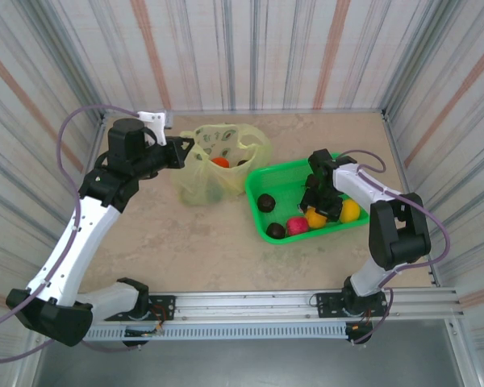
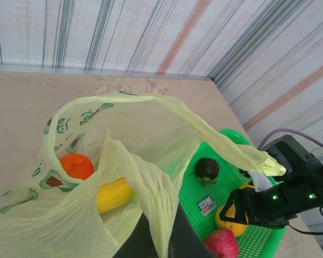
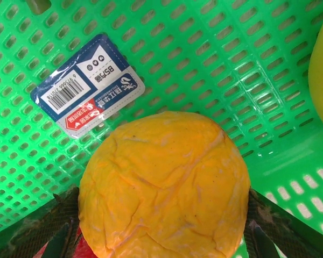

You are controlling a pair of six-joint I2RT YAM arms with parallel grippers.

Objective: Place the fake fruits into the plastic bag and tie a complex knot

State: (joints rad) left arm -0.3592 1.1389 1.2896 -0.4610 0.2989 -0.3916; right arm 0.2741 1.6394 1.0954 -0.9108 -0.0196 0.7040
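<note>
Bright, even light; soft shadows

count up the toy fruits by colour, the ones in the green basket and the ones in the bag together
dark brown-black round plastic fruits: 2
pink-red plastic fruit: 1
yellow to orange-yellow plastic fruits: 3
orange round plastic fruit: 1
total: 7 in sight; the thin translucent yellow-green plastic bag may hide more
</note>
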